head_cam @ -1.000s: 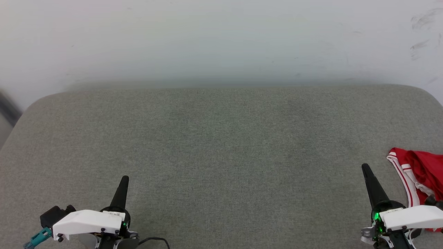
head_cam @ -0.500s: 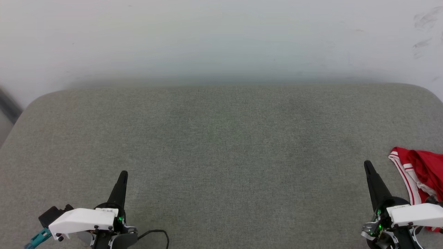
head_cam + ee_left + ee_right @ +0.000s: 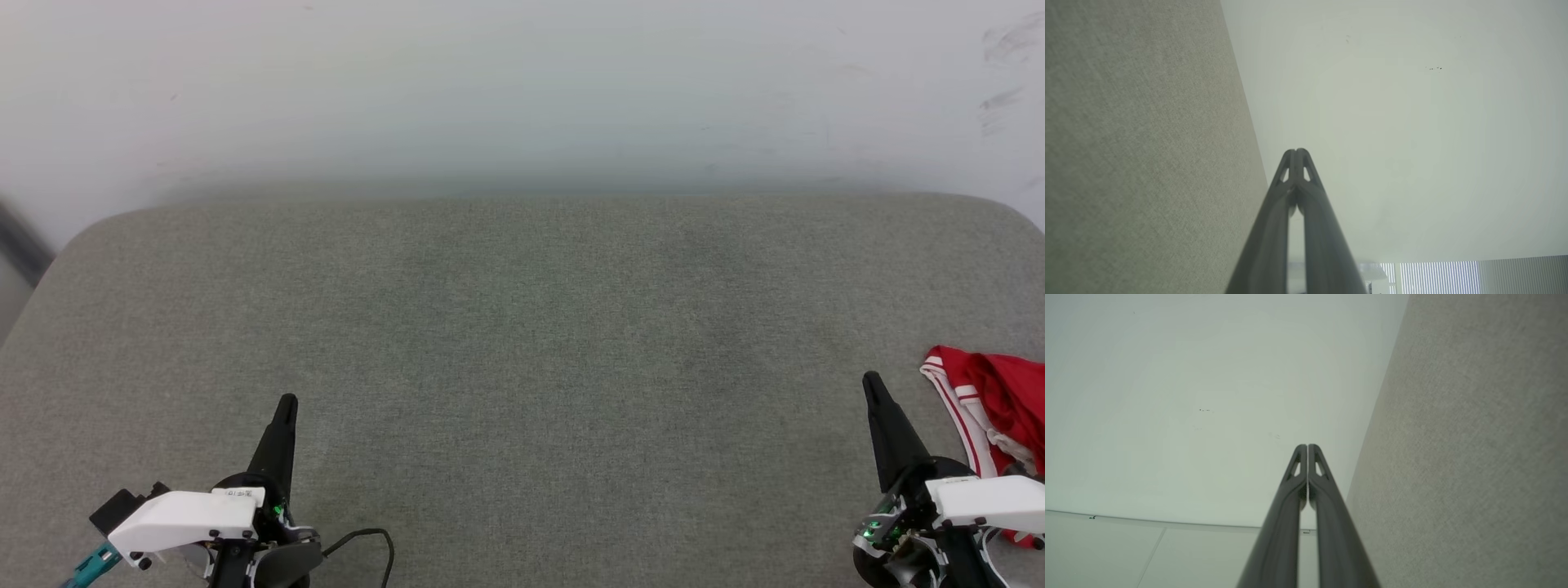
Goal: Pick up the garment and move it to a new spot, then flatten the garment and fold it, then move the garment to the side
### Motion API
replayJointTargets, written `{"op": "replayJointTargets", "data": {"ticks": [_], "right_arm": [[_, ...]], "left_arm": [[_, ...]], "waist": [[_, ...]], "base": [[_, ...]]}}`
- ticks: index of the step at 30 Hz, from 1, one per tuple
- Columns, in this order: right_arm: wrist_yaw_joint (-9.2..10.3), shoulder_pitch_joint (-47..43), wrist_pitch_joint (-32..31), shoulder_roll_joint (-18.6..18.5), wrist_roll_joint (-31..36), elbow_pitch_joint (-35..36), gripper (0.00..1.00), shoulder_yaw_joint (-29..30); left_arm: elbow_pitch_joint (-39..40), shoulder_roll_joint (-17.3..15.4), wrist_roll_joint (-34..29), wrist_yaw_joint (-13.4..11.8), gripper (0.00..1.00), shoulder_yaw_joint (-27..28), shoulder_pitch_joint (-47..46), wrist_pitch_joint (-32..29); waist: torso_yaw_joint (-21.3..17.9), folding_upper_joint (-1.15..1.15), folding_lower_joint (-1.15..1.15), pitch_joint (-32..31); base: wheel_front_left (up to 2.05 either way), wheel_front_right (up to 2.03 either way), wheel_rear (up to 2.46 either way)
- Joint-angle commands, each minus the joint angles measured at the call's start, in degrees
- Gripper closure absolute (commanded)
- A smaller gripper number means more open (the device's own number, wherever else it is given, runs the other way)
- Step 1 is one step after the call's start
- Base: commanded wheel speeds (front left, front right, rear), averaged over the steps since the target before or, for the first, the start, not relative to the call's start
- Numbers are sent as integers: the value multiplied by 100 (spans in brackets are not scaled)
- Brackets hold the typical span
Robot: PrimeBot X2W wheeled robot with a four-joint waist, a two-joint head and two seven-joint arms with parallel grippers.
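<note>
The garment [image 3: 998,398], red with white and red striped trim, lies bunched at the far right edge of the grey cushion [image 3: 522,343] in the head view; part of it runs off frame. My right gripper [image 3: 872,381] is shut and empty, just left of the garment and apart from it. My left gripper [image 3: 286,401] is shut and empty at the lower left, far from the garment. In the left wrist view the left gripper [image 3: 1297,151] has its tips pressed together. The right gripper [image 3: 1307,446] looks the same in the right wrist view.
A pale wall [image 3: 522,90] rises behind the cushion's far edge. The cushion's rounded corners show at the far left and far right. A black cable [image 3: 367,539] loops beside my left wrist. The wrist views show cushion fabric [image 3: 1139,143] and wall [image 3: 1188,396].
The head view has shifted slightly. Both grippers have barely moved. The garment lies where it was.
</note>
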State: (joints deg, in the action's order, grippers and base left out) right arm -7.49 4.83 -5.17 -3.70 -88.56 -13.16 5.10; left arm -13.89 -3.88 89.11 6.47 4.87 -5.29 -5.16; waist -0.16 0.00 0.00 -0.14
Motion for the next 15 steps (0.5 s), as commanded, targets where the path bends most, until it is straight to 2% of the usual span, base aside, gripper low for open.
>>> {"op": "replayJointTargets", "data": {"ticks": [1,15], "right_arm": [[0,115,-31,-1,-101,-17,100,15],[0,166,-66,16,-467,-95,100,52]], "left_arm": [[-2,14,71,34,100,44,-91,-32],[-21,90,361,126,100,166,-116,-128]], "waist": [[1,0,0,2],[16,0,0,32]], "base": [[0,0,0],[0,0,0]]}}
